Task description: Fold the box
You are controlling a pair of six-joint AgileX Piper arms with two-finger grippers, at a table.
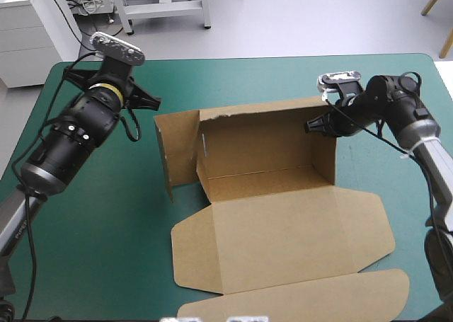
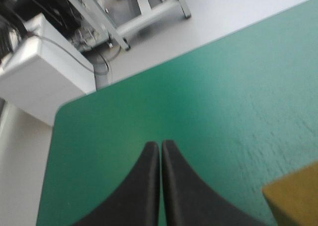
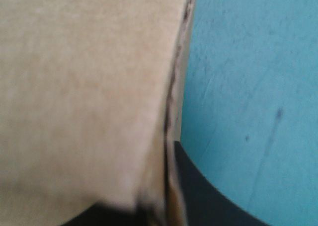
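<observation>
Now my right gripper (image 1: 315, 126) pinches the box (image 1: 283, 230) by its right wall, at the middle of the surface (image 1: 99, 223); my left gripper (image 2: 160, 146) hangs closed, empty. Blurred, the bite looks shallow: the wall could slip free.

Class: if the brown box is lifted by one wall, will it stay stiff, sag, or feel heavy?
Probably light: the box is one thin cut sheet. Panels look stiff, but it likely hinges at creases, so the flat lid would probably sag. The right pincer, shut on the right wall, might tilt it.
</observation>
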